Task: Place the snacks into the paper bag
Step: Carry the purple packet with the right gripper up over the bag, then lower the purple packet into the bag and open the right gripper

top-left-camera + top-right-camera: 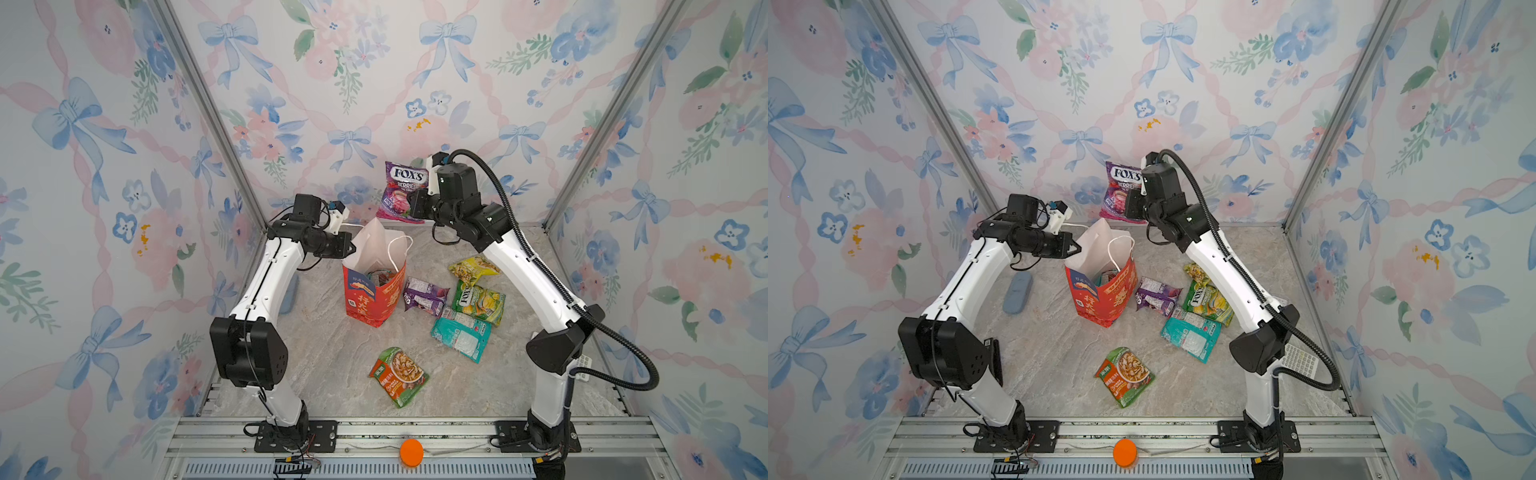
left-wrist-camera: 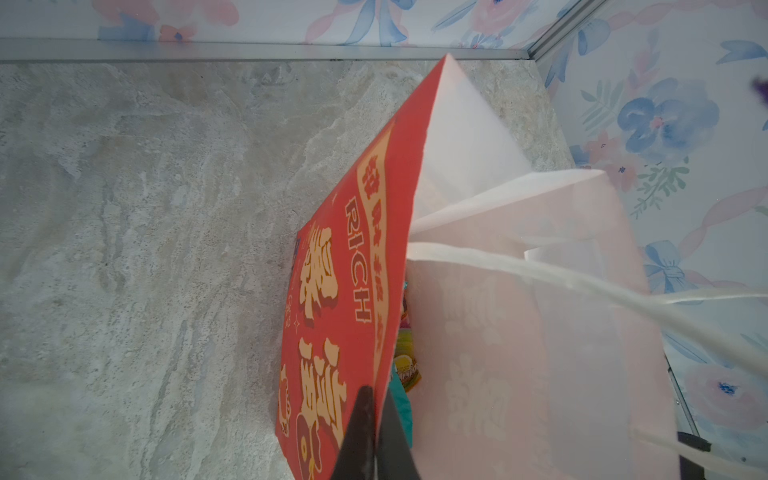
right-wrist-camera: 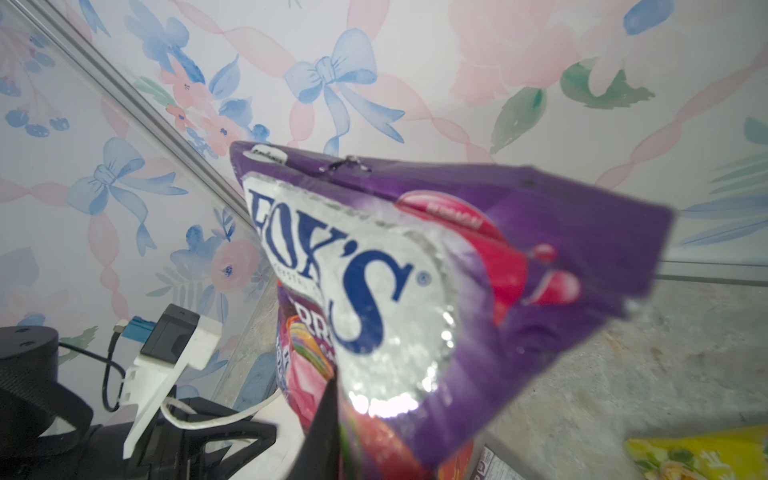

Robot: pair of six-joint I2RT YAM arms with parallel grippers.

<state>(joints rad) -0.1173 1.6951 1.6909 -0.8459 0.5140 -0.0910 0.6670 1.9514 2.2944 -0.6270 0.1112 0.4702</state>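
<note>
Aloft, the right pincer (image 1: 417, 204) pinches a purple packet (image 1: 402, 185) behind the paper bag (image 1: 372, 301), whose rim the left pincer (image 2: 376, 405) nips tight.

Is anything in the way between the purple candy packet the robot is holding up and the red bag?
Nothing solid. The purple packet hangs in the right gripper above and behind the red bag, whose mouth the left gripper holds open. Only a white cord handle loops over the rim.
</note>
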